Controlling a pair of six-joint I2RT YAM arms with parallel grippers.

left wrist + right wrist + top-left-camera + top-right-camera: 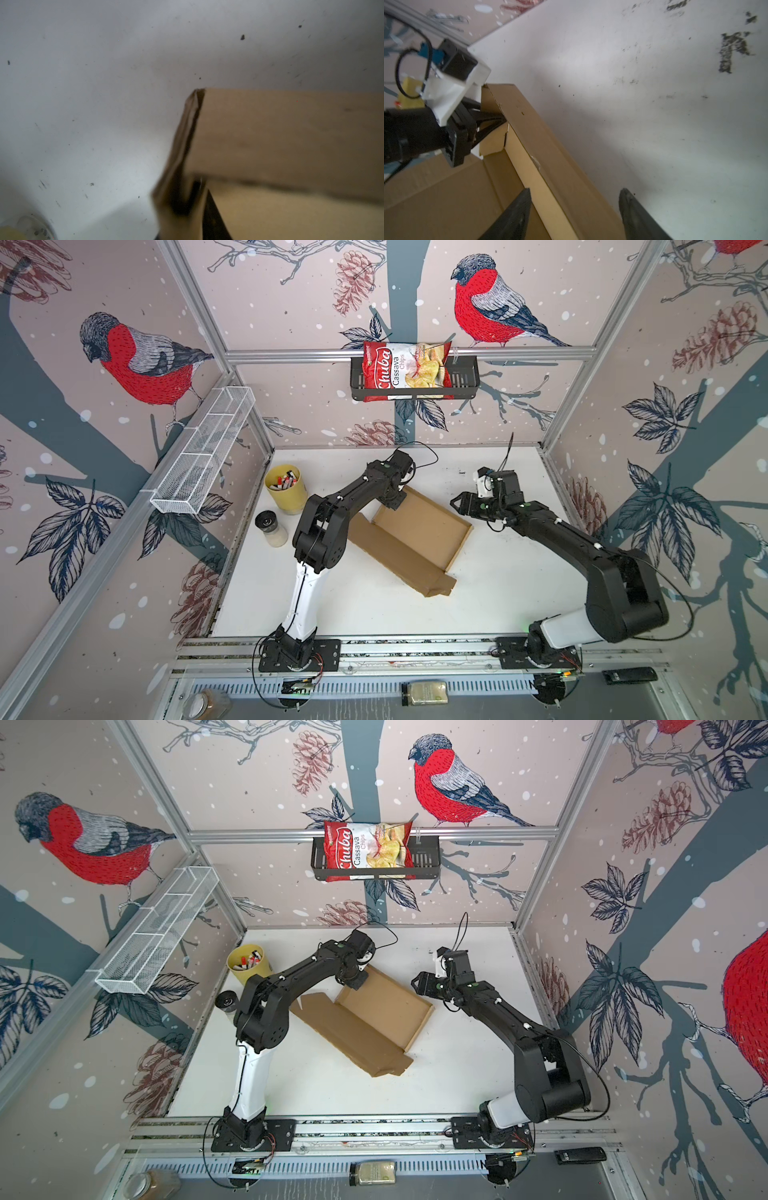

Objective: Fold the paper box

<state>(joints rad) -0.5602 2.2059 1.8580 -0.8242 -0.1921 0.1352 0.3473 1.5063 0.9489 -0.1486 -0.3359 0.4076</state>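
Now, left edge: we note a yellow cup (286, 493) of pens and a small jar (272, 529) on the white worktop (511, 580), well apart from the cardboard.

Left tool: the left tool (504, 122) sits at the far left corner of the paper box (419, 526). Its fingers are set close about the corner flap. We cannot tell whether they pinch it or only flank it.

Paper box: it lies mid-worktop, between the two arms. It is a shallow tray with walls raised, plus a long lid panel lying flat along its near left side. Its long axis runs diagonally, far left to near right.

Right tool: the right tool (457, 504) hovers above the far long wall, toward its right end. Its jaws are wide and hold nothing.

Key relation: in the right wrist view one finger (519, 212) hangs over the tray floor and the other over bare worktop, so the wall runs between them, lengthwise away from the tool. We judge a plain descent would set it astride that wall. The left arm is nearer the flat lid panel.

View differences: both top views hide the left tool's tips under its wrist, while the right wrist view shows them at the corner. The left wrist view is blurred and gives only that corner, close up. Only the top views show the lid panel whole.
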